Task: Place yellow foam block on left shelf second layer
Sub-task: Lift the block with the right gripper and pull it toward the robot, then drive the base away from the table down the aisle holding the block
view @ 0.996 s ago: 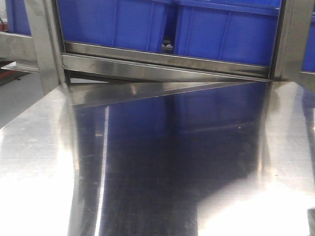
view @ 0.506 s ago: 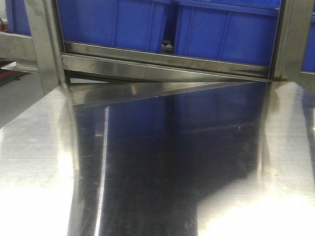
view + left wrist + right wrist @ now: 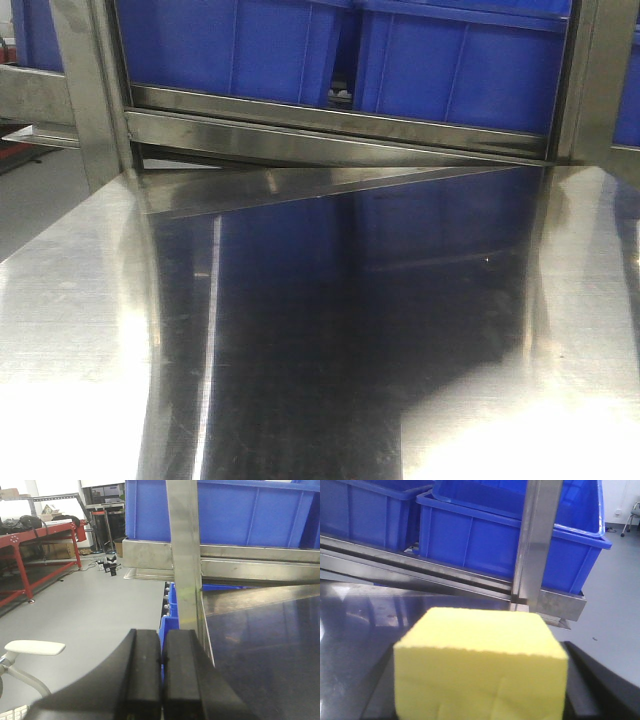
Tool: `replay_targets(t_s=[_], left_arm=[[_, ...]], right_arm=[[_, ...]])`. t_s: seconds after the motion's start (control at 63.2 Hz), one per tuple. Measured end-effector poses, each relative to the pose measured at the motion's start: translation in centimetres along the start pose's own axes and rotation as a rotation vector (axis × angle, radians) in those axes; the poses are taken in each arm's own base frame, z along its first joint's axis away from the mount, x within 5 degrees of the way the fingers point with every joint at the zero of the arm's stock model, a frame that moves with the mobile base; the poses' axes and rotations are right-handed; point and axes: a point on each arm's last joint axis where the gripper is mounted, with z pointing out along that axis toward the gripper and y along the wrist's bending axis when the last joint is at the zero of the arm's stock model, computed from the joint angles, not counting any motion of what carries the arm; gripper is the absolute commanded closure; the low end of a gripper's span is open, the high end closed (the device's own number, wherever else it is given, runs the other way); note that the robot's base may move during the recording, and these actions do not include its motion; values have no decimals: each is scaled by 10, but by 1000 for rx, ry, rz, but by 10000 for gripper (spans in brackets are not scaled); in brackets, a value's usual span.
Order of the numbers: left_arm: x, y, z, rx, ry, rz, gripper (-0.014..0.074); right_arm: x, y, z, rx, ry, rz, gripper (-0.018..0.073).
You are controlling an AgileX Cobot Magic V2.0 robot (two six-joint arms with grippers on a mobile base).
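The yellow foam block (image 3: pixel 480 665) fills the lower middle of the right wrist view, held above the steel tabletop (image 3: pixel 355 615). My right gripper (image 3: pixel 481 682) is shut on it; one dark finger (image 3: pixel 602 687) shows at its right side, the left finger only as a dark edge. My left gripper (image 3: pixel 161 652) is shut with its pads touching and nothing between them, hanging beside the table's left edge near a steel shelf post (image 3: pixel 184 555). Neither gripper nor the block shows in the front view.
Blue plastic bins (image 3: pixel 450 70) stand on a steel shelf rail (image 3: pixel 340 125) behind the reflective tabletop (image 3: pixel 80 330). Another shelf post (image 3: pixel 540 540) rises in front of the bins (image 3: pixel 470 535). To the left lie open grey floor (image 3: pixel 75 610), a red-framed bench (image 3: pixel 35 550) and a white handle (image 3: pixel 35 647).
A dark shape at the lower right corner of the front view two seconds ago has left the frame. Everything else is the same.
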Motion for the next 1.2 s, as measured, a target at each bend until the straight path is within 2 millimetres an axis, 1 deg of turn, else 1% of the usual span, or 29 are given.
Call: replay_targets(t_s=[1.202], left_arm=[[0, 0, 0, 0, 0, 0, 472]], right_arm=[[0, 0, 0, 0, 0, -3, 37]])
